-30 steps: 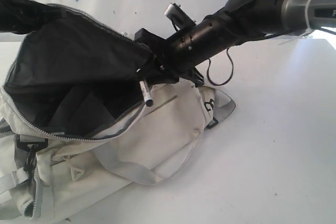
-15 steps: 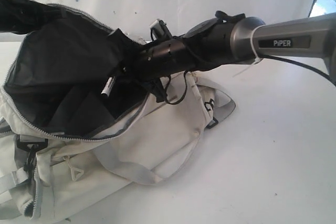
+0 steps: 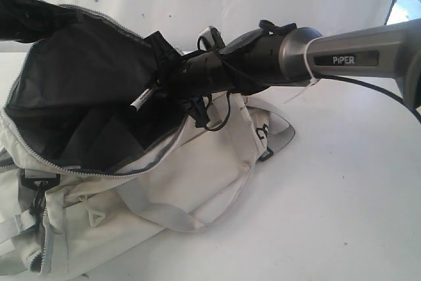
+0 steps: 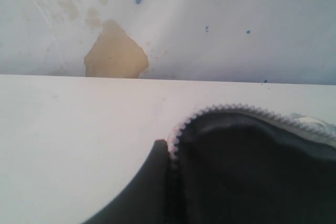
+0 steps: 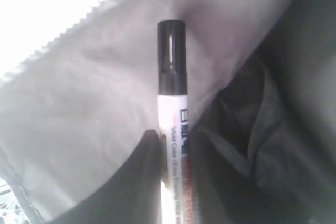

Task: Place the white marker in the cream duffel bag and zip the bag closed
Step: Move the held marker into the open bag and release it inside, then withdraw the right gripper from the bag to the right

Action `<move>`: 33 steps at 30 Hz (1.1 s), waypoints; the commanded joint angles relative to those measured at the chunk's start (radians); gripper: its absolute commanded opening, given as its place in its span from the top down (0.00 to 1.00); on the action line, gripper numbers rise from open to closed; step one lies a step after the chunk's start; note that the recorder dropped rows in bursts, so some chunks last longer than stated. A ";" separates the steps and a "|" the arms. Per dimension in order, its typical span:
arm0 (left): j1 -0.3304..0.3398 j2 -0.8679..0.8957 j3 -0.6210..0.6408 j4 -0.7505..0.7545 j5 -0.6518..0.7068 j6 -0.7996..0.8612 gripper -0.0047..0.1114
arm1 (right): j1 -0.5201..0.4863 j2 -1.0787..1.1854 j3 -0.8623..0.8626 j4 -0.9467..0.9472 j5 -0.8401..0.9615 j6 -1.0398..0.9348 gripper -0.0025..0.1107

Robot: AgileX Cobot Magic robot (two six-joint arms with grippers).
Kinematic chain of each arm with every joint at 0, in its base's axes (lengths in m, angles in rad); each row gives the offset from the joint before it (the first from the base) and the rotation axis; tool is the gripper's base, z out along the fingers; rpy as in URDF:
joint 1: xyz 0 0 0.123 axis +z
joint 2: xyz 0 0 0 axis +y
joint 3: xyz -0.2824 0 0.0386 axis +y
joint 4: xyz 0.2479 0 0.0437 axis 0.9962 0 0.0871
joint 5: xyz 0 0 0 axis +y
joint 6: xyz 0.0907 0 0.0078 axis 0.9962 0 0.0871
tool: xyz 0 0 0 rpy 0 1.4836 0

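Observation:
The cream duffel bag [image 3: 197,176] lies on the table with its mouth wide open, showing dark lining [image 3: 79,90]. My left gripper [image 4: 169,153] is shut on the toothed zipper edge [image 4: 231,109] of the upper flap and holds it up at the far left. My right gripper [image 3: 158,87] reaches across over the opening, shut on the white marker [image 3: 141,101]. The marker's black cap [image 5: 171,56] points down into the bag, with the printed barrel [image 5: 176,129] between the dark fingers [image 5: 142,177]. A thin sliver of light shows beside the barrel.
The white table [image 3: 342,195] spreads to the right and front of the bag. Grey webbing straps [image 3: 148,212] and a black buckle [image 3: 34,182] lie along its front. A cable loop [image 3: 210,120] hangs under the right arm. A stained white backdrop [image 4: 115,53] stands behind.
My right arm has swung left, deeper over the bag's mouth. The marker went from hanging at the bag's rim to slanting into the opening. The left gripper has not moved.

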 commanded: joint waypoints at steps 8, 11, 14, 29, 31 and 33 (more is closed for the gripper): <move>0.005 -0.001 -0.007 -0.005 -0.007 -0.004 0.96 | -0.001 -0.002 0.008 -0.019 0.042 0.000 0.35; 0.005 -0.001 -0.007 -0.005 -0.007 -0.004 0.96 | -0.001 -0.002 0.008 -0.019 0.057 -0.003 0.34; 0.005 -0.001 -0.007 -0.005 -0.007 -0.004 0.96 | -0.001 -0.002 0.008 -0.019 0.079 -0.043 0.34; 0.005 -0.001 -0.007 -0.005 -0.007 -0.004 0.96 | -0.028 -0.067 0.008 -0.252 0.376 -0.251 0.35; 0.005 -0.001 -0.007 -0.005 -0.007 -0.004 0.96 | -0.053 -0.077 0.008 -0.323 0.477 -0.249 0.35; 0.005 -0.001 -0.007 -0.005 -0.007 -0.004 0.96 | -0.073 -0.087 0.008 -0.382 0.555 -0.247 0.38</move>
